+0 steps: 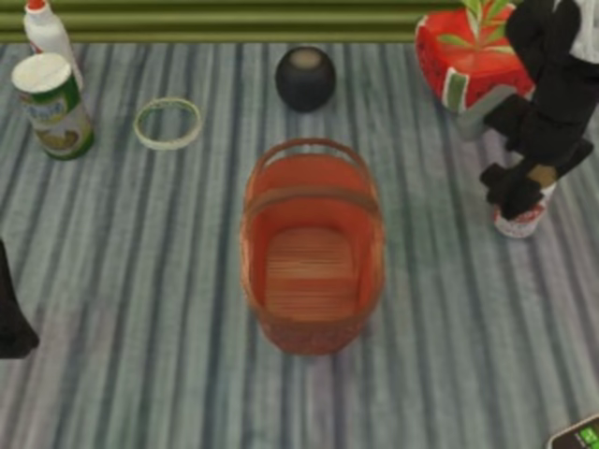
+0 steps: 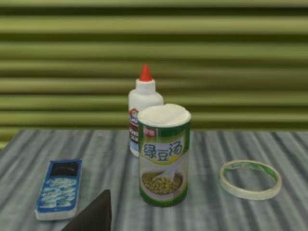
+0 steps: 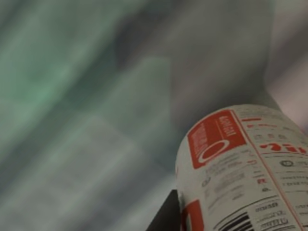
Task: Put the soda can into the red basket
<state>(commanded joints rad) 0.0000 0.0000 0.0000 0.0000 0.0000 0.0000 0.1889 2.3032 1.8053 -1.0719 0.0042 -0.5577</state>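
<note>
The soda can (image 1: 521, 221), white with red logo and barcode, stands on the table at the right side. My right gripper (image 1: 519, 190) comes down over it from above and is shut on it. In the right wrist view the soda can (image 3: 240, 168) fills the near corner, and one dark finger (image 3: 168, 216) presses against its side. The red basket (image 1: 249, 245), oval with an arched handle, stands empty in the middle of the table, well left of the can. My left gripper (image 1: 11, 323) is parked at the left edge, open and holding nothing.
At the back left are a green-white canister (image 1: 53, 105), a glue bottle (image 1: 45, 28) and a tape ring (image 1: 168, 123). A black pot (image 1: 305, 78) sits behind the basket. A watermelon-patterned plant pot (image 1: 468, 51) stands just behind the right arm. A blue phone (image 2: 59, 188) lies near the left gripper.
</note>
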